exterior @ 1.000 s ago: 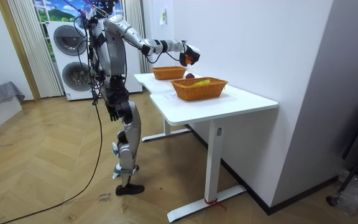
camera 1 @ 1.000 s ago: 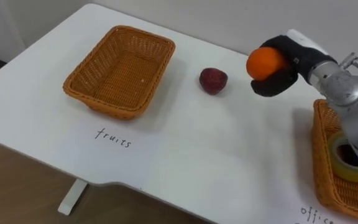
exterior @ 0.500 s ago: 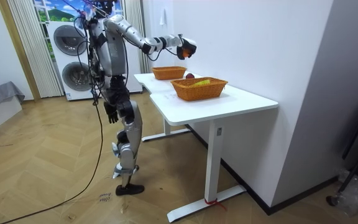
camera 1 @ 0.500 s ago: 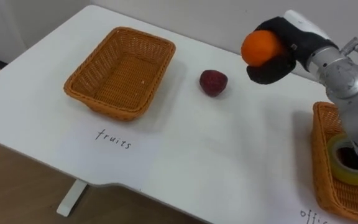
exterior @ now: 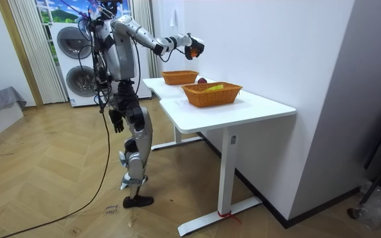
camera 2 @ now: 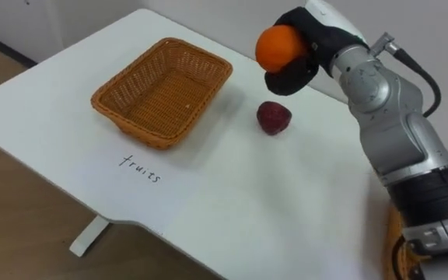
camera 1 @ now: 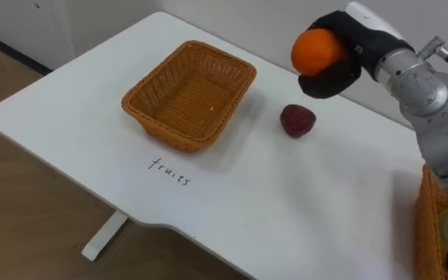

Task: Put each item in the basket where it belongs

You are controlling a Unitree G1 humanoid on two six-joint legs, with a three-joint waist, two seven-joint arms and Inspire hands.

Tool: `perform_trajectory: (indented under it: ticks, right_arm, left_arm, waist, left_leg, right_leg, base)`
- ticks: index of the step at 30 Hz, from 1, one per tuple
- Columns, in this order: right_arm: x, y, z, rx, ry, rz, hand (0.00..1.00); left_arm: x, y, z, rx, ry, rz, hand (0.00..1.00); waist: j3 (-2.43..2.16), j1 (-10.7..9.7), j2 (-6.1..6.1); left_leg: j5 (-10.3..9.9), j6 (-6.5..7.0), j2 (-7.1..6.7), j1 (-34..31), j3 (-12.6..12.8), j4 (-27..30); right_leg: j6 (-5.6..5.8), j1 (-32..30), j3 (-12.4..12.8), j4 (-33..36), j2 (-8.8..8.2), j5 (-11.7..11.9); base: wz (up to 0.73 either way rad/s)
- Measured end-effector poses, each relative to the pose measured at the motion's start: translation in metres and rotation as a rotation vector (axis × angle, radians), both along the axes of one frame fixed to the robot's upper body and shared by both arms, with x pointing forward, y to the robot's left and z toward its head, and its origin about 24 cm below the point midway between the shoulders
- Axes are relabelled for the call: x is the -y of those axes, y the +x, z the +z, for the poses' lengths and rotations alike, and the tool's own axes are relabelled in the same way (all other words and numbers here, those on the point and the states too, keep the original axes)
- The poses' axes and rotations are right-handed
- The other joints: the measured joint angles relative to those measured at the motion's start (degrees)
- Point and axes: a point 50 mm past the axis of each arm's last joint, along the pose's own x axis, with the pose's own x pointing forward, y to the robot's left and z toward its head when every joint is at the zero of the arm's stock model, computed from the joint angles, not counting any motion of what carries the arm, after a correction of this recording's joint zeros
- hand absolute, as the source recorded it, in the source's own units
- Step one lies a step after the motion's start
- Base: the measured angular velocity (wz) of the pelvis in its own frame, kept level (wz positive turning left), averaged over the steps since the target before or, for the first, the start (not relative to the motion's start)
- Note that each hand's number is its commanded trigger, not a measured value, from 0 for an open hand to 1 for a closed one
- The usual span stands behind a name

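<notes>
My right hand (camera 1: 348, 66) is curled round an orange (camera 1: 317, 50) and holds it up in the air, well clear of the counter (camera 1: 286, 202). It hangs roughly over the far side of the counter, close above a dark red fruit (camera 1: 297, 120) that lies on the bare surface. The wicker fruit basket (camera 1: 169, 128) sits further to my left and I see nothing in it, so by my reckoning no fruit has been sorted yet.

The orange is the piece in hand: it has to be carried across to the left and let go over that basket. The dark red fruit lies just beside the basket, untouched, and would be the next thing to fetch.

The other wicker basket (camera 1: 430, 225) shows at my right, at the counter's near edge. In the room view it holds something yellow, though I cannot tell what. I see no office supplies lying loose on the counter.

My left hand (exterior: 115, 119) hangs idle at my side.
</notes>
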Motion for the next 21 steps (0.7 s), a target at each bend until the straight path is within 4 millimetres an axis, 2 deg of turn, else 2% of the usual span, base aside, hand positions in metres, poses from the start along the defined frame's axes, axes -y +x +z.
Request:
perform_trajectory:
  ticks: [3,7,11,16,18,19,21]
  right_arm:
    - [-0.007,0.0,-0.003,-0.004,0.021,0.014,1.0]
    - [-0.01,0.0,-0.004,-0.006,0.034,0.022,1.0]
    - [-0.017,0.001,-0.006,-0.012,0.073,0.04,1.0]
    - [-0.02,0.001,-0.006,-0.005,0.08,0.043,1.0]
    - [-0.021,0.001,-0.006,0.002,0.082,0.043,1.0]
    - [-0.023,0.001,-0.007,0.008,0.079,0.044,1.0]
    - [-0.027,0.0,-0.01,0.001,0.069,0.055,1.0]
  left_arm:
    - [0.001,-0.009,-0.001,-0.023,-0.009,-0.003,0.0]
    - [0.005,-0.018,-0.001,-0.041,-0.032,-0.01,0.0]
    - [0.005,-0.032,-0.001,-0.089,-0.037,-0.034,0.0]
    - [0.007,-0.038,-0.001,-0.108,-0.047,-0.025,0.0]
    - [0.007,-0.039,-0.001,-0.111,-0.046,-0.023,0.0]
    - [0.007,-0.039,-0.001,-0.113,-0.045,-0.023,0.0]
    - [0.006,-0.04,-0.001,-0.114,-0.044,-0.019,0.0]
  waist:
    - [0.05,0.28,0.06]
    - [0.18,1.82,0.24]
    - [-0.09,3.3,-0.16]
    - [-0.35,4.65,-1.03]
    - [-0.22,4.94,-1.53]
    - [-0.07,5.72,-1.78]
    - [0.32,6.03,-2.04]
  left_leg:
    - [0.02,0.04,-0.65,0.16,-0.96,0.07]
    - [0.21,0.25,-0.97,-0.08,-1.54,0.03]
    - [0.24,0.33,-1.19,-0.28,-2.5,0.03]
    - [0.42,0.58,-1.89,-0.64,-4.2,0.08]
    - [0.49,0.68,-2.01,-0.79,-4.24,-0.01]
    - [0.5,0.71,-2.12,-0.91,-4.38,0.0]
    - [0.49,0.75,-2.27,-0.69,-4.6,0.11]
  right_leg:
    - [0.38,0.61,-0.71,-0.02,-0.19,-0.24]
    - [1.01,0.63,-1.81,0.05,-0.72,-0.65]
    - [1.16,0.73,-2.58,0.07,-0.91,-0.77]
    - [1.56,1.07,-3.25,0.14,-1.34,-1.03]
    - [1.69,1.07,-3.17,0.21,-1.52,-1.11]
    - [1.73,1.07,-3.19,0.16,-1.55,-1.14]
    - [1.74,1.45,-3.93,0.05,-1.64,-1.14]
  base:
    - [0.16]
    - [0.08]
    - [0.11]
    - [0.2]
    - [0.16]
    - [0.03]
    - [0.09]
